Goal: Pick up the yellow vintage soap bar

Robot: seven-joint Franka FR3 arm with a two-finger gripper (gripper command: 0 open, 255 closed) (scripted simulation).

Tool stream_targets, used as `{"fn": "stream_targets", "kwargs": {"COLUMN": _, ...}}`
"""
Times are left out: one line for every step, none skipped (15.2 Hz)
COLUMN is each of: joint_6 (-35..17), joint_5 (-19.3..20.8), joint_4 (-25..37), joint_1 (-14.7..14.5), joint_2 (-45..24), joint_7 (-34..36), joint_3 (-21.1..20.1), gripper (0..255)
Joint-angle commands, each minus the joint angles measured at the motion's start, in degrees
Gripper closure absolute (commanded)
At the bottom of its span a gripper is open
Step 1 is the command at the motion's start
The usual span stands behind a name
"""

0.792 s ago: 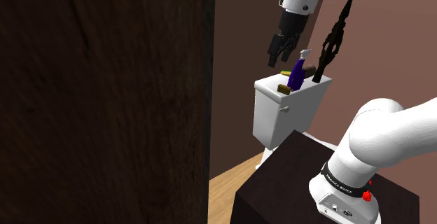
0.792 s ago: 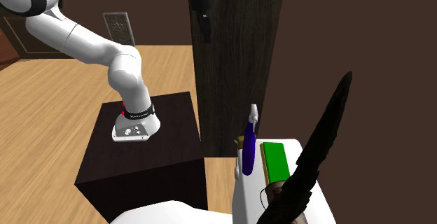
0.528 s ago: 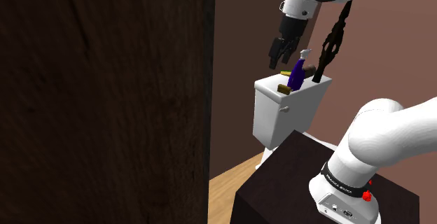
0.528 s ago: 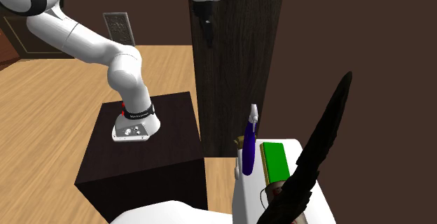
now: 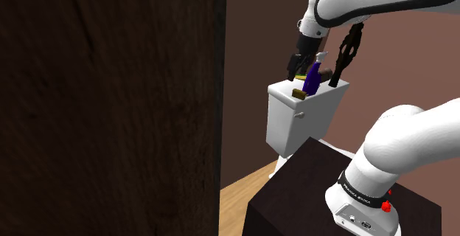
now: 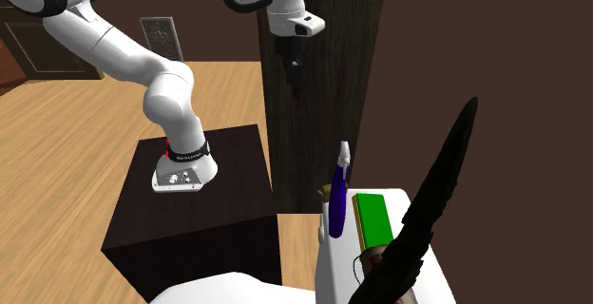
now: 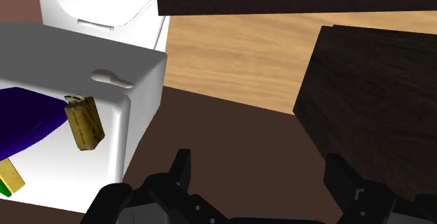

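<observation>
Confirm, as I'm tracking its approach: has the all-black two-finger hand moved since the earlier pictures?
Yes. In the shoulder view the hand has dropped closer to the top of the white toilet tank.

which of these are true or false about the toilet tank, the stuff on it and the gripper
1. The gripper is open and holds nothing. True.
2. The soap bar lies on the wooden floor. False: it sits on top of the white toilet tank, near the front edge.
3. A purple bottle stands on the tank. True.
4. The robot's stand is white. False: it is a dark box; the arm on it is white.
5. A green thing lies on the tank next to the bottle. True.
</observation>
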State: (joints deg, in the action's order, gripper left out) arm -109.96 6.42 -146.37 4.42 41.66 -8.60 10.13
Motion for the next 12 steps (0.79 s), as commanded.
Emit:
{"fn": "stream_targets", "kwargs": {"joint_6": -2.7, "joint_5": 1.6, "joint_4": -1.2, "joint_1": 1.3, "joint_2": -1.3, "joint_7": -1.7, "joint_3": 1.9, "gripper": 0}}
{"fn": "stream_targets", "kwargs": {"joint_6": -4.1, "joint_5": 2.4, "joint_4": -1.5, "joint_1": 1.8, "joint_2": -2.4, "joint_7": -2.5, "joint_3": 2.9, "gripper": 0}}
{"fn": "stream_targets", "kwargs": {"joint_6": -5.5, "joint_5": 3.1, "joint_4": -1.7, "joint_1": 2.3, "joint_2": -3.5, "joint_7": -3.3, "joint_3": 3.9, "gripper": 0}}
{"fn": "stream_targets", "kwargs": {"joint_6": -7.0, "joint_5": 3.7, "joint_4": -1.8, "joint_1": 2.9, "joint_2": -4.7, "joint_7": -4.1, "joint_3": 4.9, "gripper": 0}}
{"fn": "stream_targets", "kwargs": {"joint_6": -8.4, "joint_5": 4.4, "joint_4": -1.8, "joint_1": 3.3, "joint_2": -6.0, "joint_7": -4.9, "joint_3": 5.9, "gripper": 0}}
{"fn": "stream_targets", "kwargs": {"joint_6": -9.9, "joint_5": 5.0, "joint_4": -1.8, "joint_1": 3.8, "joint_2": -7.4, "joint_7": -5.7, "joint_3": 6.9, "gripper": 0}}
{"fn": "stream_targets", "kwargs": {"joint_6": -11.3, "joint_5": 5.5, "joint_4": -1.7, "joint_1": 4.2, "joint_2": -8.8, "joint_7": -6.5, "joint_3": 7.9, "gripper": 0}}
{"fn": "stream_targets", "kwargs": {"joint_6": -12.8, "joint_5": 6.0, "joint_4": -1.5, "joint_1": 4.6, "joint_2": -10.3, "joint_7": -7.3, "joint_3": 8.9, "gripper": 0}}
{"fn": "stream_targets", "kwargs": {"joint_6": -14.3, "joint_5": 6.4, "joint_4": -1.3, "joint_1": 5.0, "joint_2": -11.8, "joint_7": -8.1, "joint_3": 10.0, "gripper": 0}}
{"fn": "stream_targets", "kwargs": {"joint_6": -15.7, "joint_5": 6.7, "joint_4": -1.0, "joint_1": 5.3, "joint_2": -13.4, "joint_7": -8.9, "joint_3": 11.0, "gripper": 0}}
{"fn": "stream_targets", "kwargs": {"joint_6": -17.2, "joint_5": 7.0, "joint_4": -0.6, "joint_1": 5.6, "joint_2": -15.1, "joint_7": -9.8, "joint_3": 12.0, "gripper": 0}}
{"fn": "stream_targets", "kwargs": {"joint_6": -18.6, "joint_5": 7.2, "joint_4": -0.2, "joint_1": 5.8, "joint_2": -16.8, "joint_7": -10.7, "joint_3": 13.1, "gripper": 0}}
